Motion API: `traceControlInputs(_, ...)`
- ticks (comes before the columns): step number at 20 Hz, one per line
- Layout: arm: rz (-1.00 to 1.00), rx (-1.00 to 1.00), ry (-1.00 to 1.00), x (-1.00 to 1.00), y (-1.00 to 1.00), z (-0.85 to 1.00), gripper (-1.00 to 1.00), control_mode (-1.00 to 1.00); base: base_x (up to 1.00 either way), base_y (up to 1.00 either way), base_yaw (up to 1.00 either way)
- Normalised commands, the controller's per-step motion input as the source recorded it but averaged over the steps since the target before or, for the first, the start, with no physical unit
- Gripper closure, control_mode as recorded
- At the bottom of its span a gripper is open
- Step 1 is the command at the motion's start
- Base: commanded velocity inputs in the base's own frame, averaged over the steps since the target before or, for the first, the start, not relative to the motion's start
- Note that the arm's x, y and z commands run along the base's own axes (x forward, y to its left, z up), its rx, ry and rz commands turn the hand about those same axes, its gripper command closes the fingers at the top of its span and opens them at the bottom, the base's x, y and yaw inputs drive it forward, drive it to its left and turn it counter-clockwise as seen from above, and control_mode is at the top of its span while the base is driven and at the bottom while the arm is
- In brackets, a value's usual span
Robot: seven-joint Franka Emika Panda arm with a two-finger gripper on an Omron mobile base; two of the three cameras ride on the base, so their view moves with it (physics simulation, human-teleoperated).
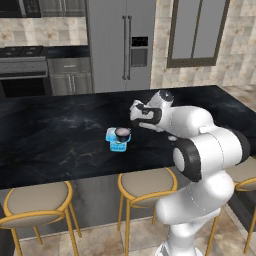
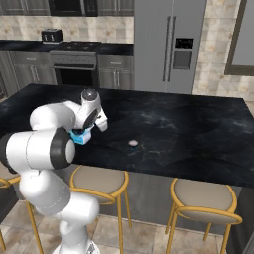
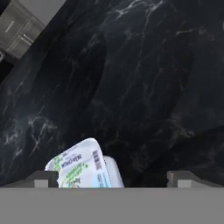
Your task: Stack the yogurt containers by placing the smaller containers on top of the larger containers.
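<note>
A light blue squarish tub, the larger container, stands on the black counter near its front edge. One of the smaller containers, a dark round cup with a pale top, sits on it. In the right base view the tub peeks out from behind my arm, and a second small cup stands alone on the counter to its right. My gripper hovers just above and to the right of the stack, apart from it. In the hand view the gripper is open with nothing between its fingertips, and the tub's printed top lies at the bottom left.
The black marble counter stretches wide to both sides. Gold-framed stools line its near edge below. A steel fridge and a stove stand against the back wall.
</note>
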Motion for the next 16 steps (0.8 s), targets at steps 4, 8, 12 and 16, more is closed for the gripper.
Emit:
traceControlInputs(4, -0.16, -0.02, 0.18, 0.00, -0.55, 0.23, -1.00, -1.00, 0.00, 0.00, 0.00)
traceControlInputs(8, -0.14, 0.00, 0.17, 0.00, -0.63, 0.13, -1.00, -1.00, 0.00, 0.00, 0.00)
traceControlInputs(12, -0.12, 0.00, 0.15, 0.00, -0.69, 0.05, -1.00, -1.00, 0.00, 0.00, 0.00)
traceControlInputs(16, -0.06, 0.00, 0.08, 0.00, -0.63, 0.00, -1.00, -1.00, 0.00, 0.00, 0.00)
